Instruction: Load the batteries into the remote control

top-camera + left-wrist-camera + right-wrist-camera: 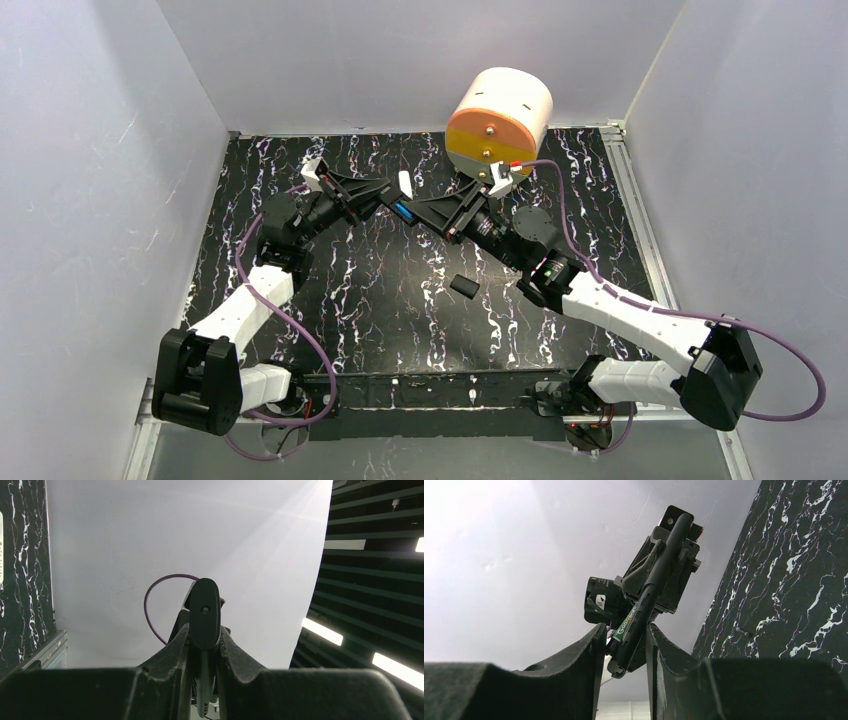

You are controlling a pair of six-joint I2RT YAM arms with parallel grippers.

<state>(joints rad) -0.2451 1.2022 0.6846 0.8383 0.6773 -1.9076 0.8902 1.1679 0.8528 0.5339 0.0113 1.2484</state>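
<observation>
The right gripper (625,632) brackets the lower end of the remote control (670,550), jaws half-closed; whether they touch it cannot be told. A battery (628,622) lies lengthwise on the dark, slim remote there. Farther up its long axis, the left gripper (205,632) pinches it tight.

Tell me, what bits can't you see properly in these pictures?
- Top view: the blue bit in the middle is too small to name, and so is the loose dark piece.
- Left wrist view: the slim black thing in the left gripper shows only its end.
- Right wrist view: the battery has a label too blurry to read fully; whether the right gripper is pinching is unclear.
</observation>
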